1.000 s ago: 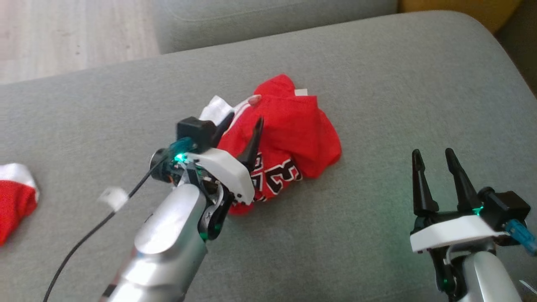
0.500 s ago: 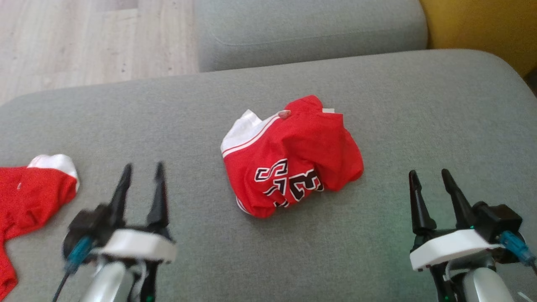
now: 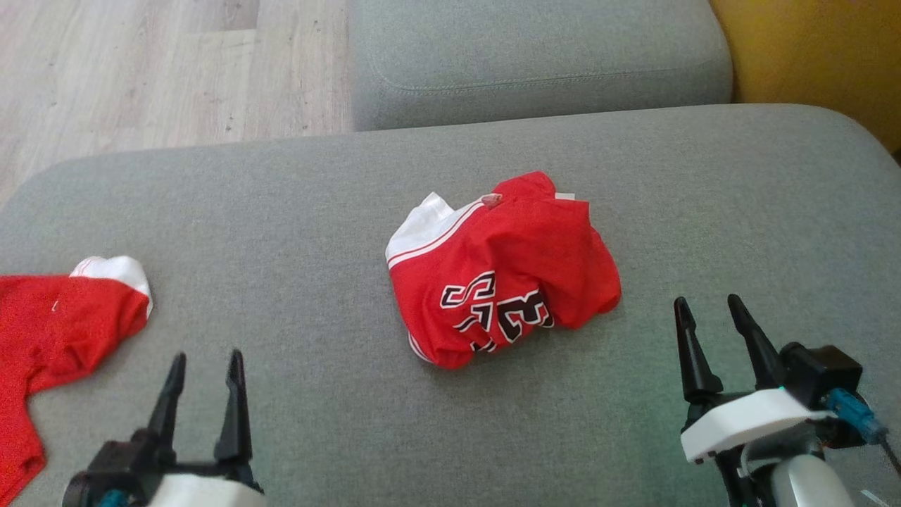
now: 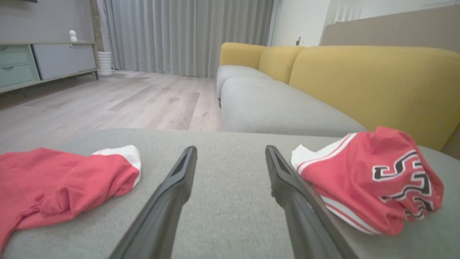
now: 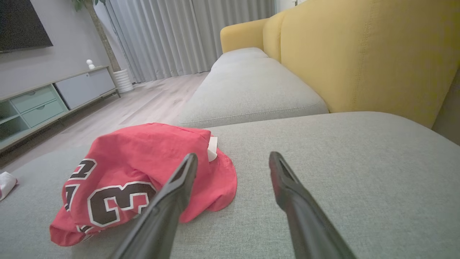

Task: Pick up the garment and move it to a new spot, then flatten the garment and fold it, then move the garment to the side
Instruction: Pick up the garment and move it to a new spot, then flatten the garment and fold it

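Note:
The garment [image 3: 503, 271] is a crumpled red jersey with white trim and black numbers, lying in a heap in the middle of the grey cushion [image 3: 281, 197]. It also shows in the left wrist view as the garment [image 4: 370, 180] at right, and in the right wrist view as the garment [image 5: 140, 172] at left. My left gripper [image 3: 205, 360] stands open at the lower left, apart from the heap, nothing between its fingers. My right gripper [image 3: 707, 306] stands open at the lower right, also apart from it and empty.
A second red garment with a white cuff [image 3: 63, 324] lies at the cushion's left edge. A further grey seat cushion [image 3: 535, 63] sits behind, with a yellow sofa back [image 3: 809, 63] at right and wooden floor [image 3: 141, 70] at the upper left.
My left gripper drew back from over the jersey to the lower left, leaving the heap on the cushion. The head camera shifted, so the whole scene sits lower and further right.

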Available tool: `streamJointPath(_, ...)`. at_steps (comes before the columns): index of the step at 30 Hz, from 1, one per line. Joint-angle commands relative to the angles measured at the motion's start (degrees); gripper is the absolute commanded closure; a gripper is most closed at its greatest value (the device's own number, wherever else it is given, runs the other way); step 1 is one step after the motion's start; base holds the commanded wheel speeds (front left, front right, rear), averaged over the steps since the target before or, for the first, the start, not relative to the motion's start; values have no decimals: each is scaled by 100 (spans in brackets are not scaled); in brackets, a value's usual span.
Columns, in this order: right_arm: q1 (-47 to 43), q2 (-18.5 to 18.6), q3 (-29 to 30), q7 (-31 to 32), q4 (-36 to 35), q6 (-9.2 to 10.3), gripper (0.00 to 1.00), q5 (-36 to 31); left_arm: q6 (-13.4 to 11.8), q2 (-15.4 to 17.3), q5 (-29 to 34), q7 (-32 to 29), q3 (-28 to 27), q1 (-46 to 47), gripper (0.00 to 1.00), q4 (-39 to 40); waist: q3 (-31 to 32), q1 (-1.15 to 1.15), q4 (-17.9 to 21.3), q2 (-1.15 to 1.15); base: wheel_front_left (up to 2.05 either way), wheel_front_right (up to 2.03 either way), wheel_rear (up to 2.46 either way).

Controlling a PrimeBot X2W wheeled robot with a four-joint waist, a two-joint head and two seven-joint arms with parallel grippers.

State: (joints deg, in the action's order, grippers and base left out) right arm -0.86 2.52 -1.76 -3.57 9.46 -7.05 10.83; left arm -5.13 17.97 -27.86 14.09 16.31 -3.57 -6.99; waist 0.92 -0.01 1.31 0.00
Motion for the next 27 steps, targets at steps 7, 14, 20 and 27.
streamJointPath(7,80,36,-149,18,-189,-44,0,70,-162,151,43,-173,-162,105,0,390,-3,1,-54,0,0,0,0)
streamJointPath(14,81,36,-170,22,-179,-44,0,124,-212,177,16,-222,-175,127,0,521,-16,1,-45,0,0,0,0)
streamJointPath(20,265,36,-196,213,-136,-44,0,182,-244,164,4,-236,-152,155,0,573,-85,1,-55,0,0,0,0)
streamJointPath(27,1421,36,-181,1527,418,-44,0,516,-260,142,45,-233,-100,346,0,684,-434,1,-146,0,0,0,0)
